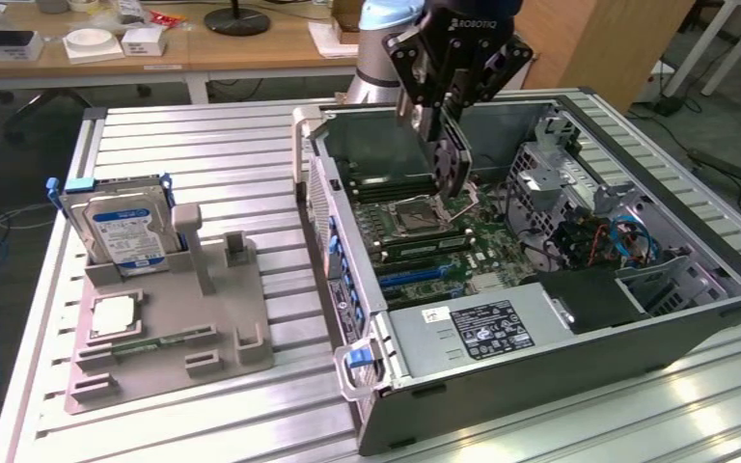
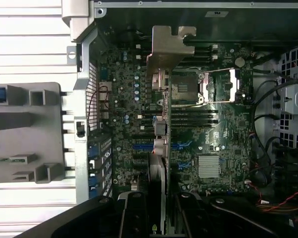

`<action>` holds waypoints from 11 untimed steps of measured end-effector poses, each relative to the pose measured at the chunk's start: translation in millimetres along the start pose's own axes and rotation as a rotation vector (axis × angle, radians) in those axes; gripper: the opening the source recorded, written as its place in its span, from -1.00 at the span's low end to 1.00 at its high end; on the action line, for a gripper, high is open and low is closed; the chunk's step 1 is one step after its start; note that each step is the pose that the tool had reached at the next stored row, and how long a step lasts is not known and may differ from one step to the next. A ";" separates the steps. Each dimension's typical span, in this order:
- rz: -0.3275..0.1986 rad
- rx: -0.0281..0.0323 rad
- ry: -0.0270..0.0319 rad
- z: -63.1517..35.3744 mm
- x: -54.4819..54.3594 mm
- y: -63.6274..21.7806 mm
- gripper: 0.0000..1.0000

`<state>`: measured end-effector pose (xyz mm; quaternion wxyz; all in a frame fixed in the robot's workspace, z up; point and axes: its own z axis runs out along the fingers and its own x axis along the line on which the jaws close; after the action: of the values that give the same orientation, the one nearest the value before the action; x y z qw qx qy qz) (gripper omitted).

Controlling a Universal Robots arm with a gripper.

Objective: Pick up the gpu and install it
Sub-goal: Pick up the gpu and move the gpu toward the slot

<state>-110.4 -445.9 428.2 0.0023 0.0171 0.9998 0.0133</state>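
The gpu (image 1: 450, 159), a thin black card, hangs edge-down over the open computer case (image 1: 344, 207), above the motherboard (image 1: 474, 241). My gripper (image 1: 446, 118) is shut on the card's upper edge and holds it clear of the board. In the wrist view the gpu (image 2: 165, 49) appears edge-on, with its silver-grey bracket at the far end and my gripper (image 2: 159, 206) clamped on the near end. The card lies over the board's middle, near the empty CPU socket (image 2: 188, 91) and the blue expansion slots (image 2: 139, 147).
A grey fixture (image 1: 165, 328) on the slatted table at the exterior view's left holds a blue-labelled hard drive (image 1: 120, 227) and a small silver chip (image 1: 113, 313). Inside the case are a power supply (image 1: 474, 328), a drive cage (image 1: 563, 174) and loose cables (image 1: 628, 241).
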 end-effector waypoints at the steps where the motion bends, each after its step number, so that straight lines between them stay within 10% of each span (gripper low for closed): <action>1: 0.000 0.0000 0.0001 0.0 -1.0 0.0 -0.48; 11: 0.000 0.0000 0.0004 0.1 -9.0 0.3 -0.48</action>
<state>-101.3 -445.9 428.2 0.0021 0.0170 0.9998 0.0133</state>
